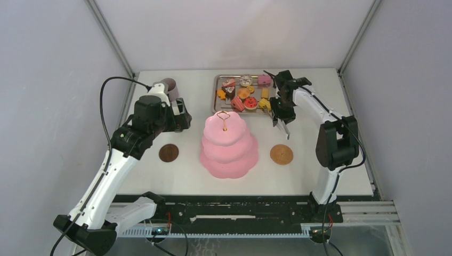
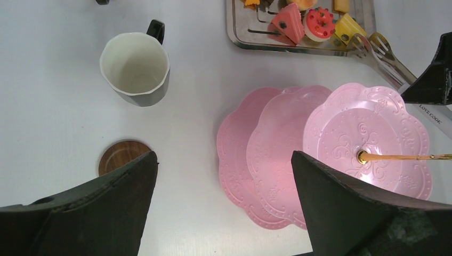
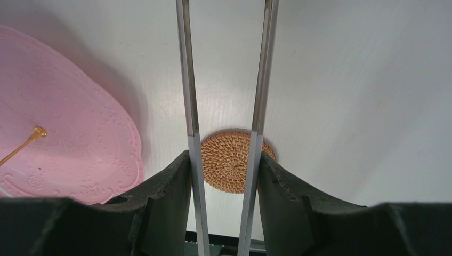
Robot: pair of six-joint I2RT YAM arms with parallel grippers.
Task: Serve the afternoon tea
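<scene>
The pink three-tier stand [image 1: 229, 146] with its gold handle stands at the table's middle, its tiers bare [image 2: 277, 154]. Small toy cakes [image 1: 242, 96] lie on the steel tray behind it. The black mug [image 2: 136, 69] stands upright and empty left of the stand. A mauve mug [image 1: 169, 85] shows behind the left arm. My left gripper [image 2: 224, 157] hangs open above the table between a wooden coaster and the stand. My right gripper [image 3: 224, 160] holds steel tongs [image 3: 187, 80], one finger pressed on each arm, right of the stand near the tray's front corner [image 1: 281, 114].
The steel tray [image 1: 217, 80] sits at the back centre. A brown wooden coaster [image 1: 169, 153] lies left of the stand and a woven coaster [image 1: 281, 154] right of it, under the tongs in the right wrist view. The frame's posts rise at the back corners.
</scene>
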